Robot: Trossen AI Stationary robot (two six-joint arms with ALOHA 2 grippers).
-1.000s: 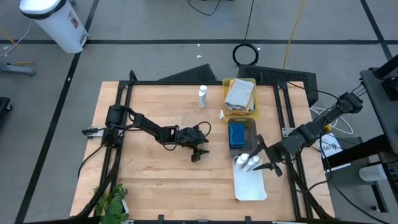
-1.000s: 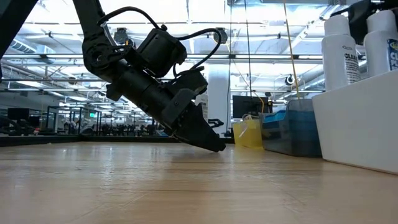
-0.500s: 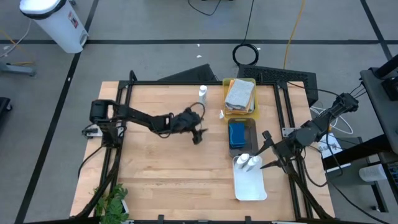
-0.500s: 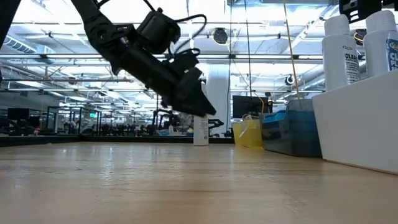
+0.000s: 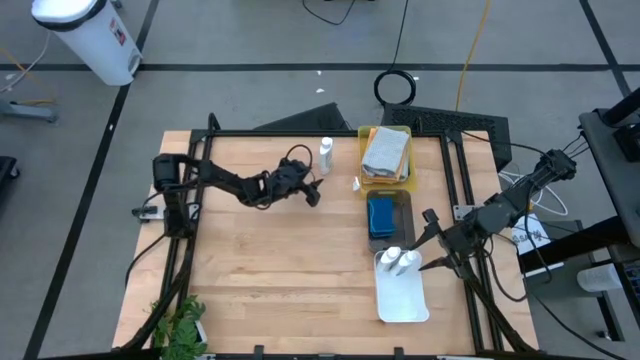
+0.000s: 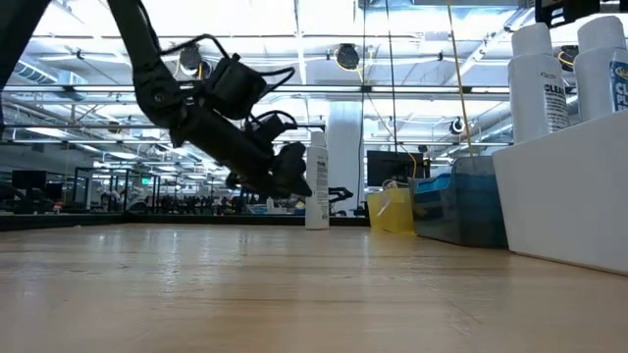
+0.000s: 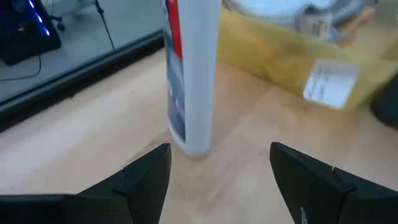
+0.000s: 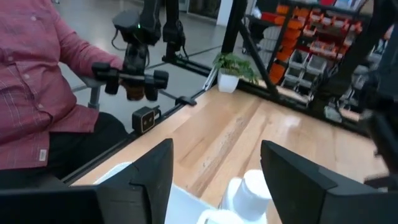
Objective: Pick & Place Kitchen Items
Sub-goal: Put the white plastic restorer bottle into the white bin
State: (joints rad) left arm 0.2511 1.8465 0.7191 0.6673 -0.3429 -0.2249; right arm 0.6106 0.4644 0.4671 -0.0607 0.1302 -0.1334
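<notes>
One white blue-labelled bottle (image 5: pixel 325 152) stands upright on its base on the wood table near the far edge; it also shows in the left wrist view (image 7: pixel 189 74) and the low view (image 6: pixel 316 191). My left gripper (image 5: pixel 313 194) (image 7: pixel 217 168) is open just short of it, on its near-left side, touching nothing. Two more bottles (image 5: pixel 400 261) stand in the white tray (image 5: pixel 405 300). My right gripper (image 5: pixel 431 243) (image 8: pixel 211 180) is open beside them on their right. Grey towels (image 5: pixel 385 150) lie in the yellow tray (image 5: pixel 404 178), and blue sponges (image 5: pixel 381 213) lie in the dark grey tray (image 5: pixel 400 198).
The three trays stand in a row along the table's right side. A black frame (image 5: pixel 300 133) runs around the tabletop. A person in a red shirt (image 8: pixel 43 93) sits beyond the table's edge. A potted plant (image 5: pixel 178 322) stands at the near left corner.
My left gripper has risen from low over the table's middle and gone toward the far edge, up to the lone bottle, staying open. My right gripper has risen a little beside the two bottles.
</notes>
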